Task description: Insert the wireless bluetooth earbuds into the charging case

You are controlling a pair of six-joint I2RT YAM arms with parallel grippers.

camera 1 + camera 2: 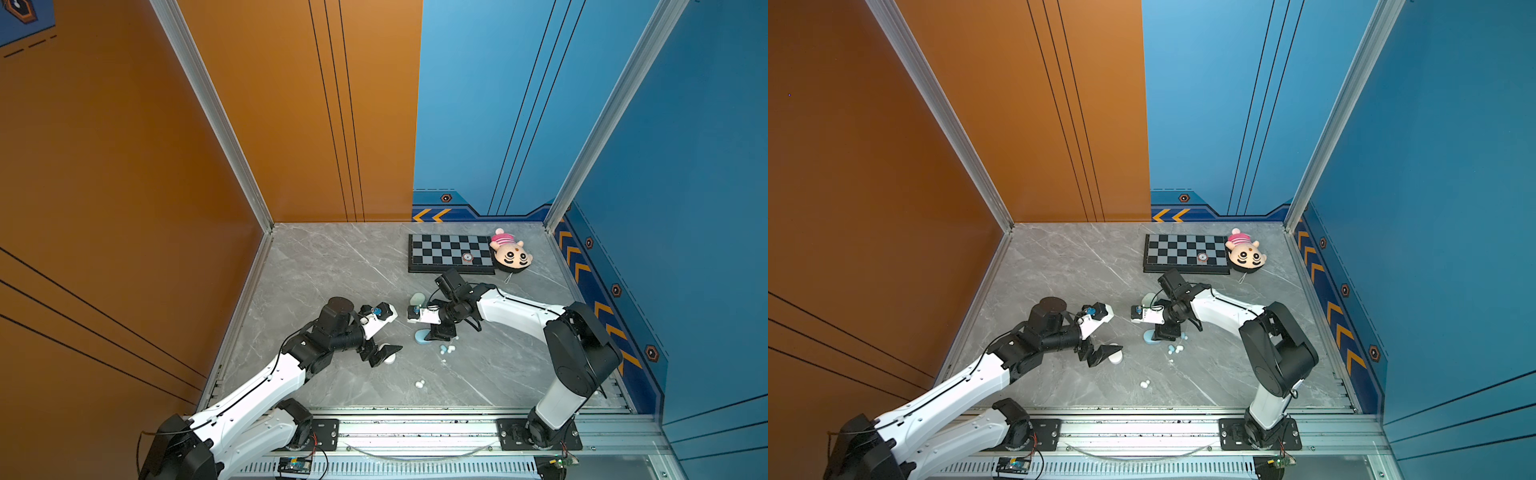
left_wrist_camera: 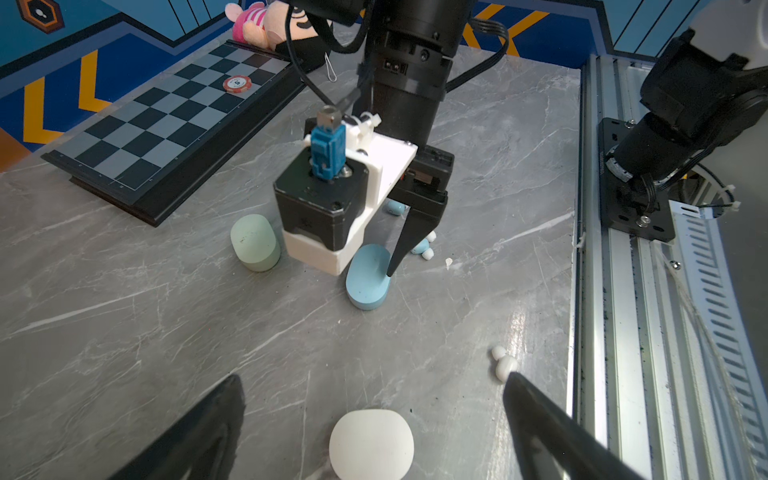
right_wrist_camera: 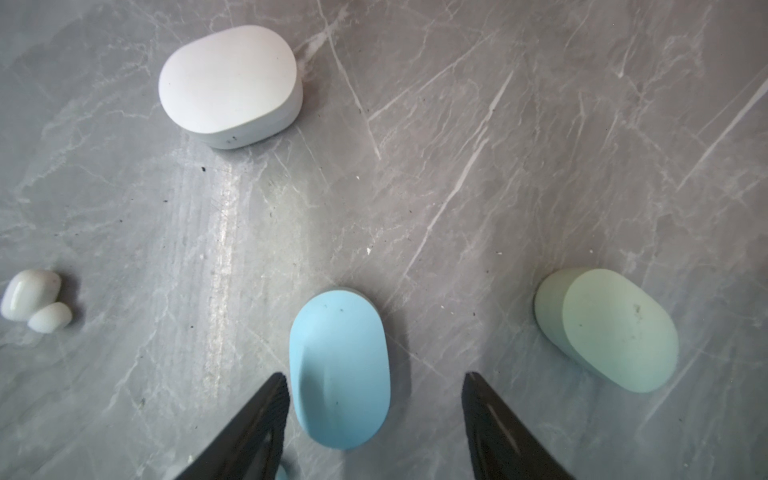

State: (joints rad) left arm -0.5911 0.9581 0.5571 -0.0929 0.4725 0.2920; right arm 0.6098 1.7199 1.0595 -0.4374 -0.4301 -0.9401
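Observation:
Three closed charging cases lie on the grey marble table: a white one (image 1: 389,360) (image 3: 228,83), a light blue one (image 1: 423,336) (image 3: 340,370) and a mint green one (image 1: 417,298) (image 3: 611,328). My left gripper (image 2: 374,377) is open, its fingers wide apart on either side of the white case (image 2: 371,444). My right gripper (image 3: 374,375) is open and straddles the blue case, which lies close to one finger with a gap to the other. A white pair of earbuds (image 1: 419,384) (image 2: 503,363) lies loose near the front. Blue and white earbuds (image 1: 445,349) (image 2: 422,247) cluster beside the right gripper.
A black-and-grey chessboard (image 1: 451,253) with a red chip on it lies at the back. A plush toy (image 1: 509,251) rests against its right end. An aluminium rail (image 1: 415,428) carrying both arm bases runs along the table's front edge.

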